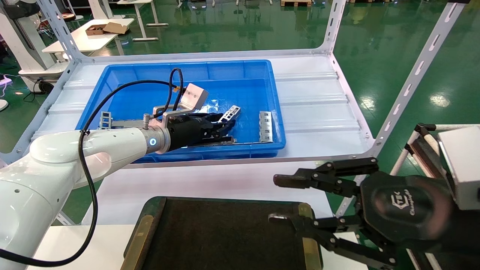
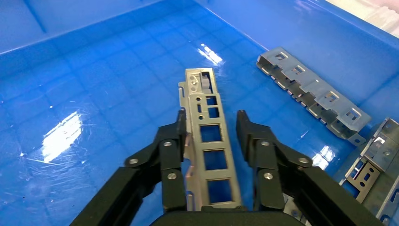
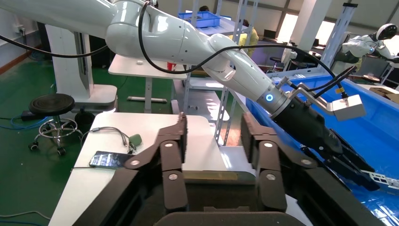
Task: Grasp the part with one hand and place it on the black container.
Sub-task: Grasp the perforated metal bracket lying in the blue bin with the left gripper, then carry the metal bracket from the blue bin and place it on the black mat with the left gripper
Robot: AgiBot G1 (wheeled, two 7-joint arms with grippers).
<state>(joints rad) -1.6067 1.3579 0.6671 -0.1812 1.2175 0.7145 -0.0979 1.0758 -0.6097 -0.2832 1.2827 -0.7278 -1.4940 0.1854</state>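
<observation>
The part (image 1: 230,113) is a silver strip with rectangular windows lying in the blue bin (image 1: 187,64). My left gripper (image 1: 225,125) reaches low into the bin and straddles the part. In the left wrist view the part (image 2: 212,141) lies lengthwise between the open fingers of the left gripper (image 2: 211,120); one finger (image 2: 173,146) touches its edge and blue floor shows between it and the other finger. The black container (image 1: 225,240) sits at the near edge. My right gripper (image 1: 273,198) is open and empty over the container's right end, with the container rim (image 3: 207,175) below the right gripper (image 3: 212,127).
Other metal pieces lie in the bin: a tabbed plate (image 1: 265,126) (image 2: 313,94), a windowed piece (image 1: 105,120) at the left, a long bar (image 1: 210,142) along the near wall. White shelf uprights (image 1: 412,78) stand at the right. A phone (image 3: 110,159) lies on a side table.
</observation>
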